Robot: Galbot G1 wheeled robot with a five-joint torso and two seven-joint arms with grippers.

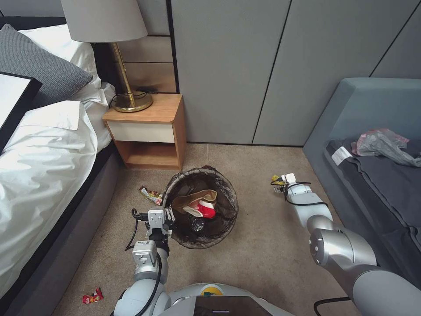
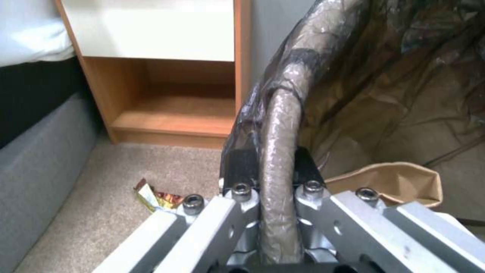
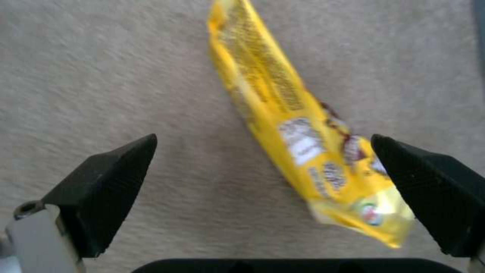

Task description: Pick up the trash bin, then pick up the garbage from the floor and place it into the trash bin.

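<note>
The trash bin (image 1: pixel 219 228), lined with a dark bag, sits in the middle of the carpet. My left gripper (image 1: pixel 165 216) is shut on its near-left rim (image 2: pixel 279 125). A tan paper bag (image 1: pixel 195 198), a red-and-white wrapper (image 1: pixel 206 210) and a bottle (image 1: pixel 197 224) lie inside the bin. My right gripper (image 1: pixel 278 183) hangs low and open over a yellow snack packet (image 3: pixel 283 113) on the carpet. The packet lies between the fingers (image 3: pixel 111 182), close to one of them. A wrapper (image 1: pixel 150 195) lies left of the bin. A red wrapper (image 1: pixel 92 296) lies near the bed base.
A wooden nightstand (image 1: pixel 149 127) with a brass lamp (image 1: pixel 127 87) stands behind the bin. The bed (image 1: pixel 39 166) runs along the left. A grey couch (image 1: pixel 372 175) on the right carries a grey plastic bag (image 1: pixel 386 145). Open carpet lies between bin and couch.
</note>
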